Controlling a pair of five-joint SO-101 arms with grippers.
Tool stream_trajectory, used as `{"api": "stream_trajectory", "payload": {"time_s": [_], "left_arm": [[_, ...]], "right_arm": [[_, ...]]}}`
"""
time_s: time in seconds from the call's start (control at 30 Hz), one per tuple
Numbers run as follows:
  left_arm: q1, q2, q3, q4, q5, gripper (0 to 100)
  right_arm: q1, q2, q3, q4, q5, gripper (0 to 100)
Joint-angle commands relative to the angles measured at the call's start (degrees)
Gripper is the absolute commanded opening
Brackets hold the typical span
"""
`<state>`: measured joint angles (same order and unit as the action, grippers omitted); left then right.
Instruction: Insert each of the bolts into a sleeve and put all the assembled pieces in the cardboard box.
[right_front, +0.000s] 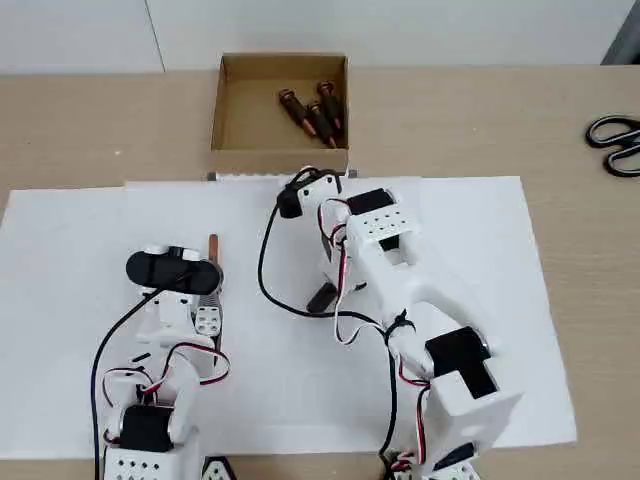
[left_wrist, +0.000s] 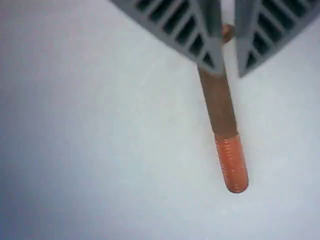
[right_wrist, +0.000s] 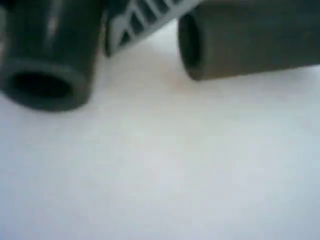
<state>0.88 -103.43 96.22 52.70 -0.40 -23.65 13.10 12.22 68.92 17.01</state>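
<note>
My left gripper (left_wrist: 227, 47) is slightly open over a bolt (left_wrist: 222, 110) near its head. The brown shank and orange threaded tip point away over the white paper. From above, this bolt (right_front: 213, 246) sticks out past the left arm's black wrist toward the box. Two dark sleeves are at my right gripper (right_front: 328, 285): one sleeve (right_wrist: 42, 82), held in the jaws, shows its open bore, and the other sleeve (right_wrist: 240, 42) lies sideways on the paper. The cardboard box (right_front: 232, 100) stands at the back and holds several assembled pieces (right_front: 312, 110).
A large white paper sheet (right_front: 80, 280) covers the wooden table under both arms. Black-handled scissors (right_front: 615, 143) lie at the far right edge. A black cable (right_front: 268, 270) loops from the right arm across the middle of the paper.
</note>
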Motion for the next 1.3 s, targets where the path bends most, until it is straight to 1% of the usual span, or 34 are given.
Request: {"api": "stream_trajectory", "payload": {"time_s": [0.0, 0.03, 0.13, 0.3, 0.53, 0.57, 0.63, 0.67, 0.73, 0.83, 0.93, 1.0, 1.13, 1.27], "left_arm": [[-0.3, -0.6, -0.2, -1.2, 0.3, 1], [-0.3, -0.6, -0.2, -1.2, 0.3, 1], [-0.3, -0.6, -0.2, -1.2, 0.3, 1], [-0.3, -0.6, -0.2, -1.2, 0.3, 1], [-0.3, -0.5, -0.2, -1.1, -0.1, 1], [-0.3, -0.4, -0.5, -1.1, -0.5, 1], [-0.3, -0.4, -0.8, -0.5, -4.0, 1], [-0.3, -0.4, -1.9, 0.5, -5.3, 1], [-0.3, -0.4, -5.2, 3.1, -5.5, 1], [-0.3, -0.3, -11.6, 7.8, -5.5, 4], [-0.3, -0.1, -16.6, 11.6, -6.1, 6], [-0.3, 1.3, -19.3, 13.8, -8.5, 6], [-0.3, 8.7, -26.3, 15.1, -9.4, 6], [-0.3, 20.8, -36.6, 14.9, -9.7, 6]], "right_arm": [[-0.4, -0.2, 0.1, -1.6, 0.0, 2.5], [-0.4, -0.6, 0.1, -1.4, 0.0, 1.1], [-0.3, -1.7, -0.2, -0.4, 0.1, 1.1], [-0.7, -9.1, -4.1, 5.3, 0.1, 1.0], [-0.1, -17.6, -15.2, 22.3, 2.1, 0.9], [0.4, -18.8, -16.8, 24.9, 2.1, 0.9], [2.2, -20.8, -17.9, 27.2, 2.1, 0.6], [3.5, -21.9, -17.7, 27.4, 2.1, 0.2], [6.3, -24.9, -16.8, 27.6, 2.1, 0.2], [9.6, -29.8, -14.9, 27.6, 2.1, 0.2], [11.0, -32.8, -10.5, 27.6, 2.1, 0.2], [11.6, -34.2, -6.9, 27.6, 2.1, 0.2], [13.9, -38.1, -2.7, 27.4, 2.1, 0.2], [16.0, -41.3, 0.7, 27.4, 2.1, 0.2]]}}
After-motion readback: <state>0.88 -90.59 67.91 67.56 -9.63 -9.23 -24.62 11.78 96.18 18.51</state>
